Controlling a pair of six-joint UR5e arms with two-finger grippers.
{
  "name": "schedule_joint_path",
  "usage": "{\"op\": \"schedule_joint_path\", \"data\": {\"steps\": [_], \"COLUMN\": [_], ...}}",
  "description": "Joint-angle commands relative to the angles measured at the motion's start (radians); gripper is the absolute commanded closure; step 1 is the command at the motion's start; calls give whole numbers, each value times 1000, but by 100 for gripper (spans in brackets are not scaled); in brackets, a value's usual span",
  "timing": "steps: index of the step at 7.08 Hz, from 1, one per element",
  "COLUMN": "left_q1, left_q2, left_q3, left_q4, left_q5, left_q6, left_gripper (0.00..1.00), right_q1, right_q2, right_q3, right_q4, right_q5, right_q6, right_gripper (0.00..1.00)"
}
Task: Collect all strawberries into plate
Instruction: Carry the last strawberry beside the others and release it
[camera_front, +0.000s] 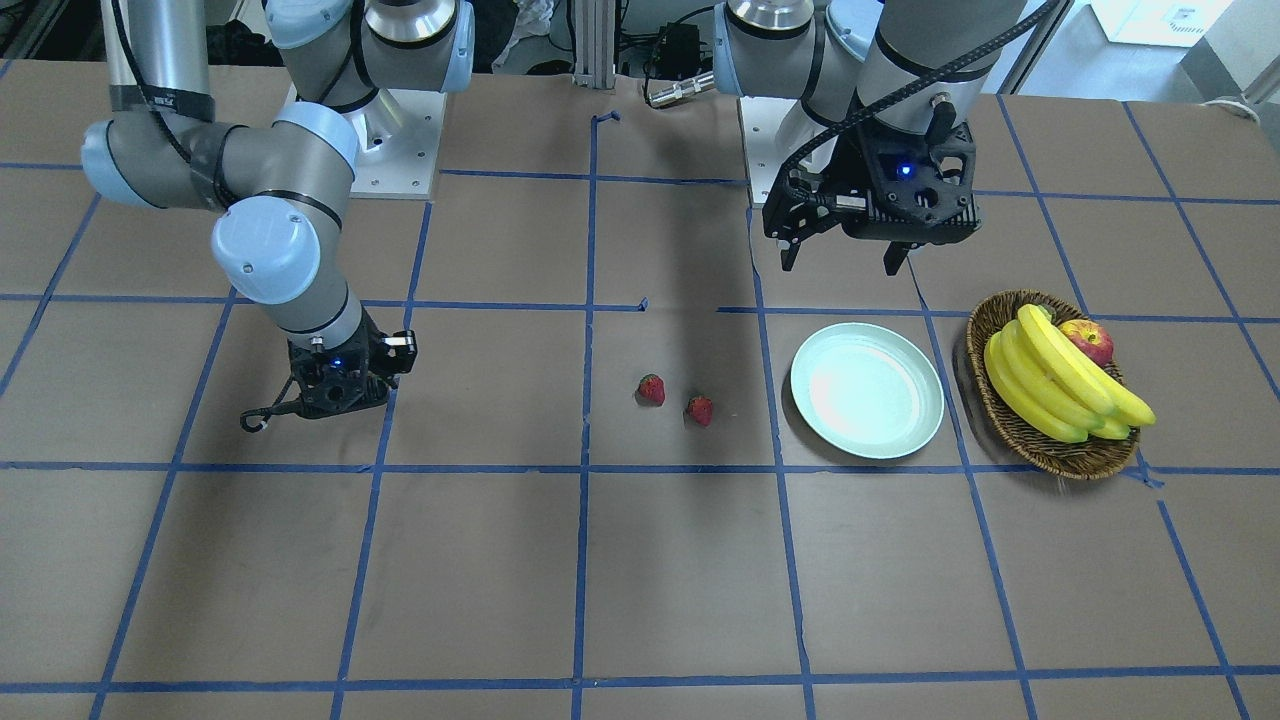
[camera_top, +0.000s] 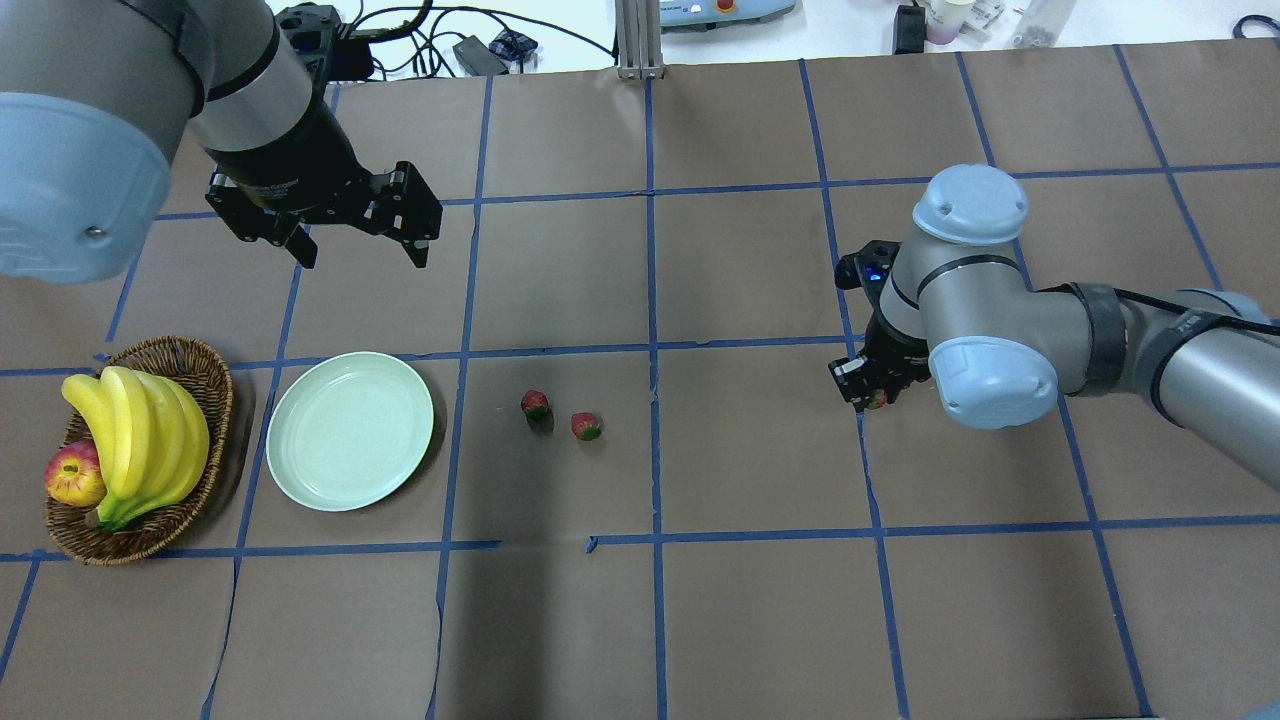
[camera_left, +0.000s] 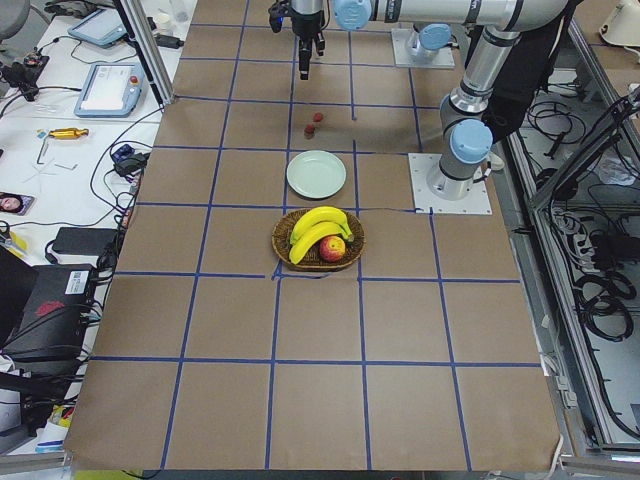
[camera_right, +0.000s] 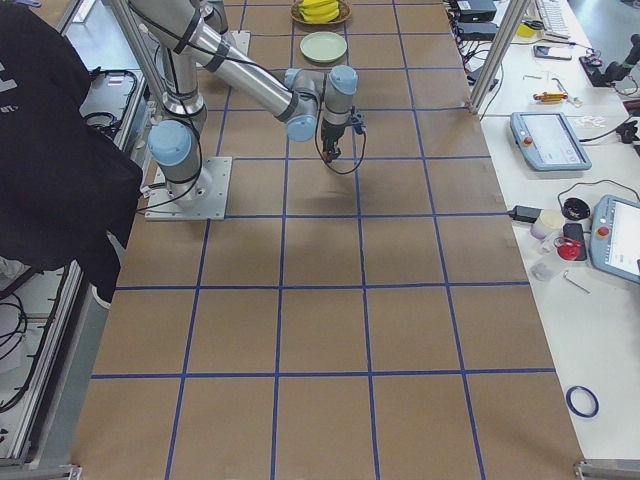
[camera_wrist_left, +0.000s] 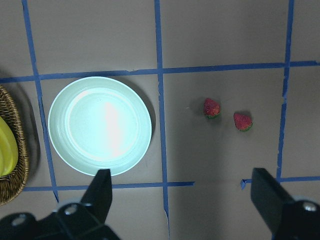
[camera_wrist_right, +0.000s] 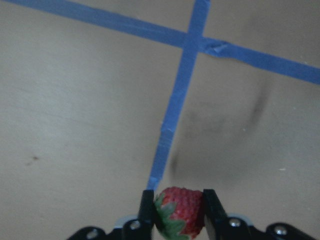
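Overhead, left claw (camera_top: 362, 255) hangs above table (camera_top: 760, 600) at 12 o'clock of plate (camera_top: 350, 430), jaws wide apart, gripping nothing. Right claw (camera_wrist_right: 177, 200) sits low over table, jaws narrow, clamped on held strawberry (camera_wrist_right: 180, 215).

Basket (camera_top: 205, 365) with bananas (camera_top: 140, 430) and apple (camera_top: 75, 475) sits just beside plate at 9 o'clock. Near strawberry (camera_top: 536, 404) lies on table at 3 o'clock of plate. Far strawberry (camera_top: 586, 426) lies just past it, not touching.

Held strawberry is mostly hidden by claw in overhead view, and its bottom is cut off in wrist view.
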Motion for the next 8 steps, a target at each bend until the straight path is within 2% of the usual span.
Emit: {"op": "schedule_joint_path", "data": {"steps": [1,4,6,8], "left_q1": [0,0,0,0], "left_q2": [0,0,0,0], "left_q3": [0,0,0,0], "left_q4": [0,0,0,0], "left_q5": [0,0,0,0], "left_q6": [0,-2,-2,-2], "left_gripper": [0,0,0,0], "right_q1": [139,319,394,435], "right_q2": [89,208,245,297], "right_q3": [-105,-274,-319,-359], "right_q4": [-31,-34,-59,-57], "right_q5": [94,107,139,146], "right_q6": [255,533,647,679], "right_gripper": [82,82,82,81]}}
